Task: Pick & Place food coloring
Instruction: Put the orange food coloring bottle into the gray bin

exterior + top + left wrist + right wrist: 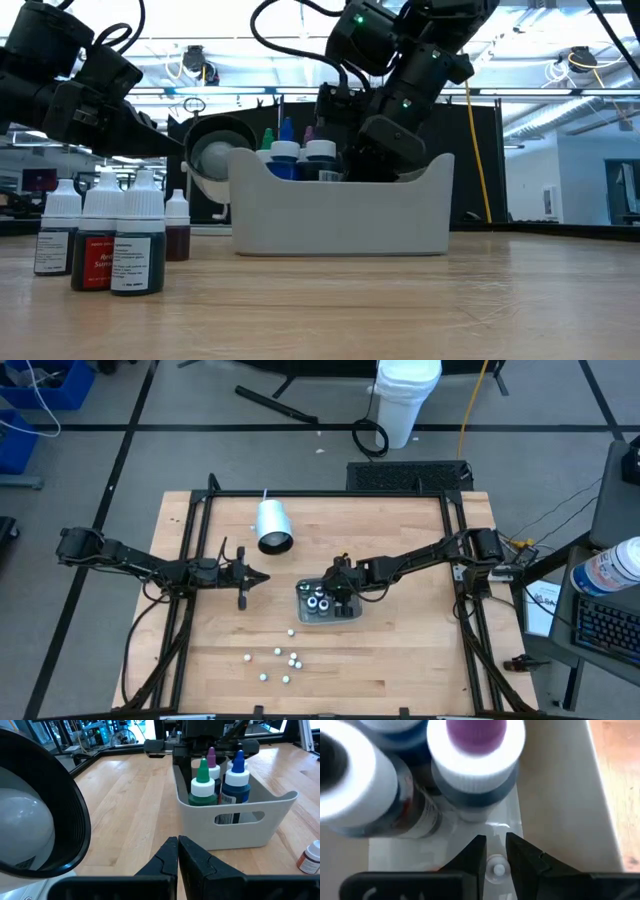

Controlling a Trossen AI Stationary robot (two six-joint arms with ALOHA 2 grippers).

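The right gripper (495, 854) is down inside the tray (352, 610). Its fingers are a little apart, with a small white-capped bottle (496, 868) sitting between the tips. I cannot tell if they squeeze it. Just beside it stand the purple-top bottle (476, 755) and other bottles. The right arm reaches in from the table's right edge. The left gripper (178, 851) is closed and empty, near the white lamp head. More bottles (278, 663) stand on the table (400, 660) in front.

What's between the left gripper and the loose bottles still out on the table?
Nothing visible. The left gripper hovers shut beside the lamp head; bare wood separates it from the loose bottles. The tray sits off to one side.
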